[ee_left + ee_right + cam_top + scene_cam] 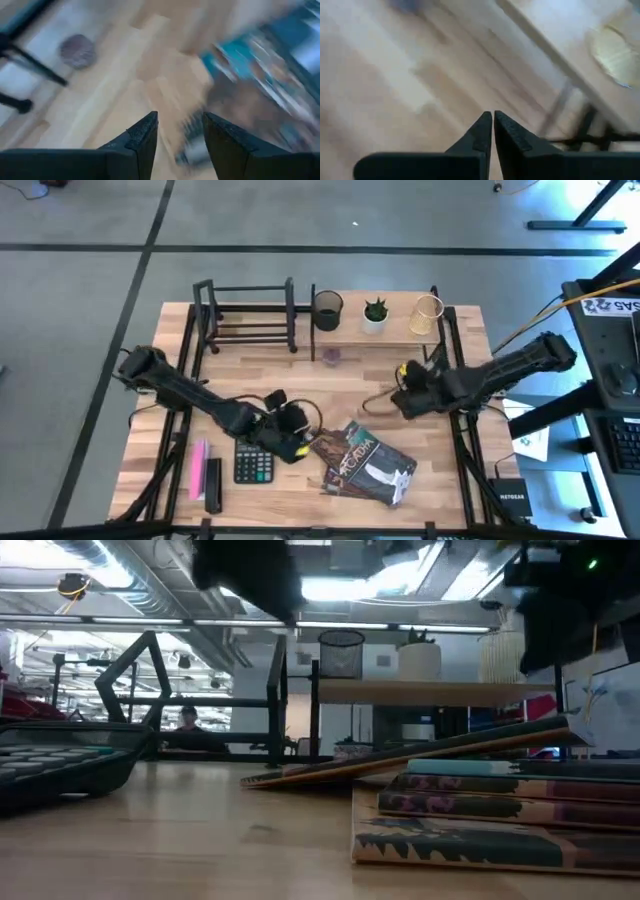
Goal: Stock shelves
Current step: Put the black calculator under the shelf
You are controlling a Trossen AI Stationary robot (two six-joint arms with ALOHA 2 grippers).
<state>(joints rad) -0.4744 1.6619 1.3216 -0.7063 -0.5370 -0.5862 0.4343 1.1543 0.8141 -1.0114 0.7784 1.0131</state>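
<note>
— Start from the left: where do things stand?

— The left gripper (297,442) hangs well above the front middle of the surface (180,395), its fingers (145,137) spread with nothing between them. The calculator (254,463) sits just to its left, and the pile of books (368,465) lies just to its right, both well below it.

— So which arm would you say takes a book?

— The left one, I'd judge. It is high over the pile's near corner, while the right gripper (400,402) hovers farther back, fingers (487,132) pressed together on nothing.

— How does the pile lie?

— Flat, fanned a little. The top book's long axis runs slantwise, from upper left below the left fingers down to the right toward the front edge. In the low view one cover tilts up off the rest.

— And the shelves?

— At the back. The black book rack (247,315) stands back left, looking empty; the light-wood shelf (385,330) is to its right, carrying a mesh cup (328,310), a small plant (375,312) and a wire basket (427,313). The rack is well apart from the books, behind and left of them.
</note>
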